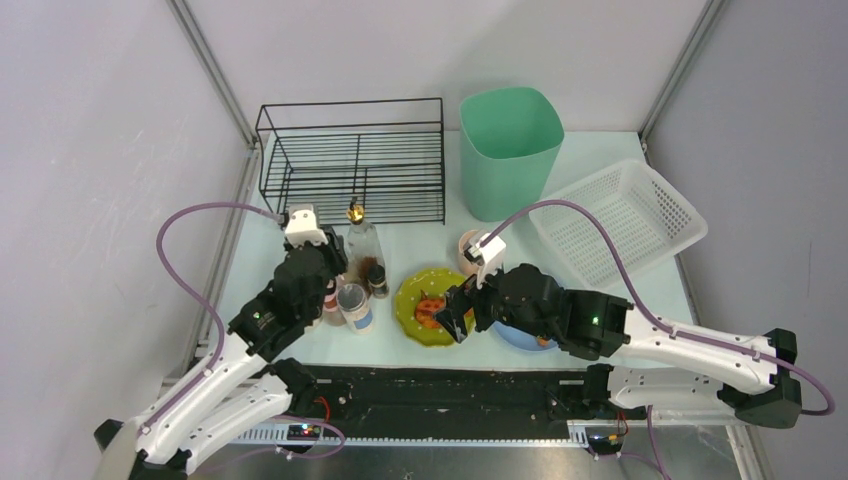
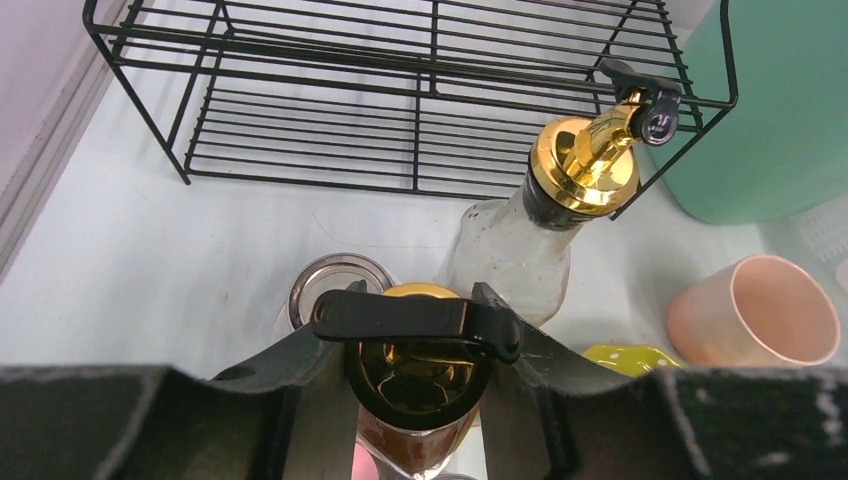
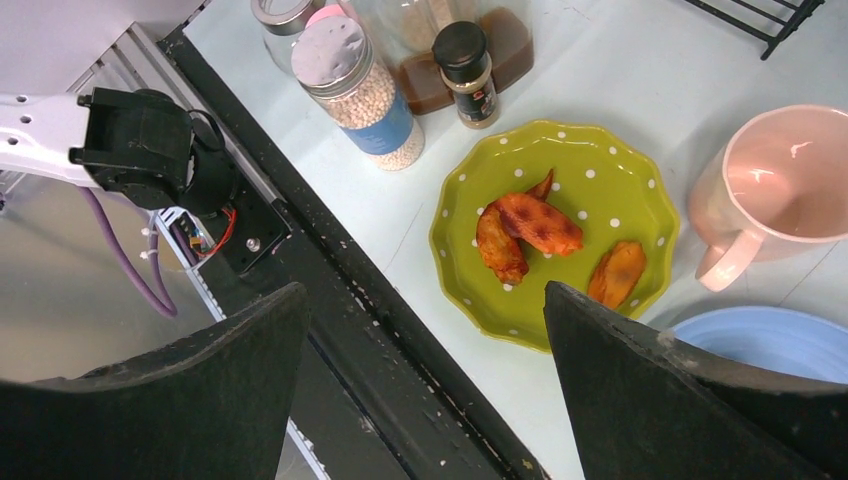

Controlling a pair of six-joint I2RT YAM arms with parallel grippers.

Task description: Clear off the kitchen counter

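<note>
On the pale mint kitchen counter [image 1: 420, 238] stands a cluster of bottles and jars. My left gripper [image 2: 415, 300] is shut on the neck of a bottle of brown liquid [image 2: 415, 385] with a gold and black pourer, one finger on each side. In the top view the left gripper [image 1: 328, 272] is well above the jars. A taller clear bottle [image 2: 515, 250] with a gold pourer stands just behind. My right gripper [image 3: 425, 300] is open and empty, over the counter's front edge beside a green dotted plate [image 3: 500, 160] of chicken pieces.
A bead-filled jar [image 3: 365, 90] and a small black-capped spice jar [image 3: 468, 75] stand left of the plate. A pink cup [image 3: 790, 185] and a blue plate [image 3: 770, 345] sit to its right. At the back are a black wire rack [image 1: 350, 160], a green bin [image 1: 510, 150] and a white basket [image 1: 620, 215].
</note>
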